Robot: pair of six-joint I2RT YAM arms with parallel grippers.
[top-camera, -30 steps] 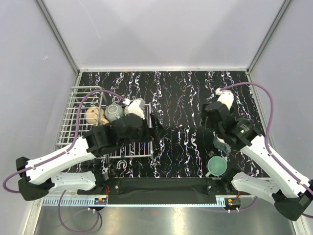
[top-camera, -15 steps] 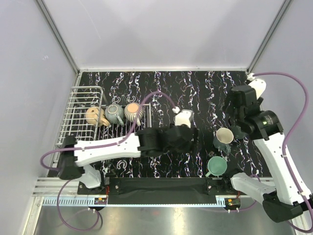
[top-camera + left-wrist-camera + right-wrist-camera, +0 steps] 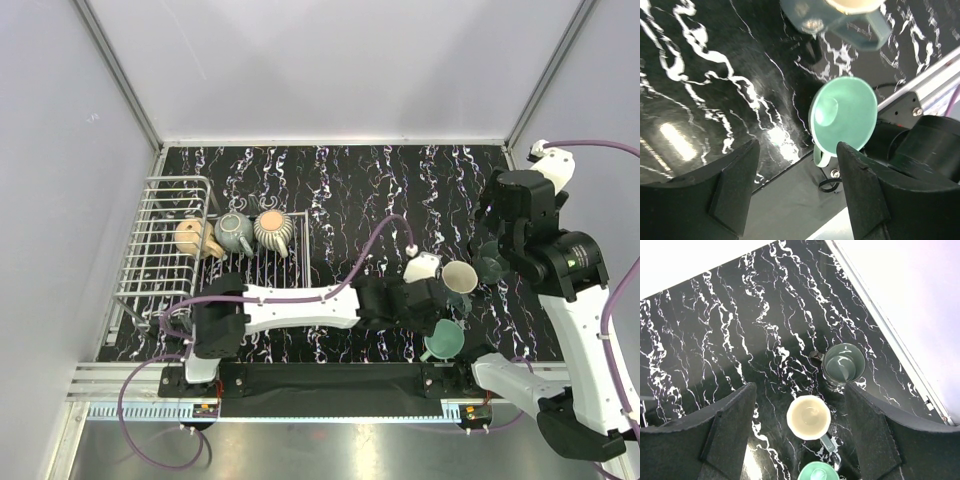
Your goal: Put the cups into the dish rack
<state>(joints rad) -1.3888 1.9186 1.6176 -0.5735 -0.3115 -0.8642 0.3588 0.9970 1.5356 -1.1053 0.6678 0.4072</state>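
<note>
The white wire dish rack point(image 3: 160, 262) stands at the left and holds the peach-tan cup point(image 3: 189, 238), a grey-teal cup point(image 3: 234, 231) and the ribbed grey-beige cup point(image 3: 272, 228). On the table at the right stand a grey-teal cup with a pale inside point(image 3: 460, 277), the mint green cup point(image 3: 443, 340) and a dark grey-teal cup point(image 3: 490, 266). My left gripper point(image 3: 437, 305) is open and empty, low beside the mint cup point(image 3: 842, 115). My right gripper point(image 3: 497, 245) is open and empty, high above the pale-inside cup point(image 3: 808, 417) and the dark cup point(image 3: 844, 364).
The left arm stretches across the near half of the table from its base to the cups. The black base rail point(image 3: 330, 378) runs along the near edge, right by the mint cup. White walls close the table at the back and sides.
My left gripper swung right to the mint cup. My right arm rose and drew back to the right.
</note>
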